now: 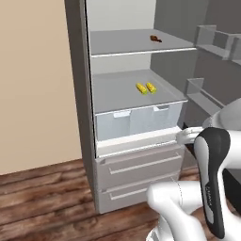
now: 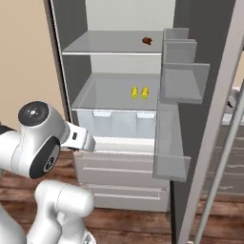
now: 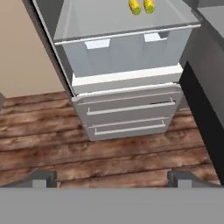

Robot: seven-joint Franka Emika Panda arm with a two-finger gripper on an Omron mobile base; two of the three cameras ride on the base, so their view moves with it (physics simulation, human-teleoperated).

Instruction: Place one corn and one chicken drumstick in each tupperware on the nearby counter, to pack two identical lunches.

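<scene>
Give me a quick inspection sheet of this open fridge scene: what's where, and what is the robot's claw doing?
Surface: grey fridge shelves; the wooden floor lies below.
Job's things: two corn cobs lie side by side on the middle shelf; a small brown item, likely chicken drumstick, lies on the upper shelf.
Clutter: nothing seen.
Claw: the claw is open, holds nothing, and points down toward the fridge's lower drawers.
Cables: nothing seen.
Surroundings: open fridge door with bins on the right, beige wall on the left, clear crisper drawers under the corn.
</scene>
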